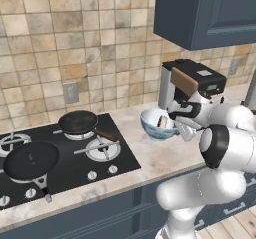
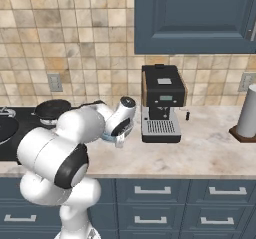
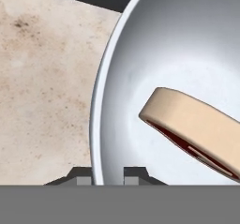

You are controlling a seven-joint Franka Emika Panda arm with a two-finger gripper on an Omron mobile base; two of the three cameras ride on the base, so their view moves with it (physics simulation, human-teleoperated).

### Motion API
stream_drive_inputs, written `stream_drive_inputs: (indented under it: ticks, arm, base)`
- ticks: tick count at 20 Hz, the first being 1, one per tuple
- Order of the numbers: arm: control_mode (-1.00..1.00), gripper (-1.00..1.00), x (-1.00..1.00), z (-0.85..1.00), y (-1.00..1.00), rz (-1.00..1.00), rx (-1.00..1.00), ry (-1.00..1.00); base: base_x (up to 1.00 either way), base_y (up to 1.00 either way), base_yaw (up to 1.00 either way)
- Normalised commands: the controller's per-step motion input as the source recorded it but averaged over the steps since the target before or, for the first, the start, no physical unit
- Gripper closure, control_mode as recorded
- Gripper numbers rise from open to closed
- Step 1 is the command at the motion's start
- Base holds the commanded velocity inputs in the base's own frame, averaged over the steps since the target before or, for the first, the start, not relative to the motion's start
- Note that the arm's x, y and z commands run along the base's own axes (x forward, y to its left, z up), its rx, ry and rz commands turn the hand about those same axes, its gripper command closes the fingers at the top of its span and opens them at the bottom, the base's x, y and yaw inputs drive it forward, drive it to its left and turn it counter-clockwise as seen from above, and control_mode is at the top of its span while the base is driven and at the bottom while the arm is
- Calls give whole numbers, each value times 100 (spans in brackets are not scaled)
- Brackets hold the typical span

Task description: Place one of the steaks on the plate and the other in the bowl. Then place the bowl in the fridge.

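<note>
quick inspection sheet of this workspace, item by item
surface: pale stone counter with a black hob set in at the left
job's things: bowl on the counter in front of the coffee machine; one steak lies tilted inside it; plate, second steak and fridge: nothing seen
clutter: two black frying pans on the hob; coffee machine; grey cylinder on a brown base at far right
grippers: gripper with one tip on each side of the bowl's rim, still open around it
cables: nothing seen
surroundings: tan tiled wall, blue cabinets above and below, wall socket
</note>
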Motion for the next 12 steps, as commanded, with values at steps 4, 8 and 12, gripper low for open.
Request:
stream_drive_inputs:
  ticks: [4,8,12]
  arm:
    - [-100,100,-53,23,20,0,-6,-10]
    - [-100,100,-51,61,15,0,0,-5]
    - [-100,100,-71,77,5,0,0,-2]
  base:
    - [0,0,0]
    - [0,0,0]
    - [0,0,0]
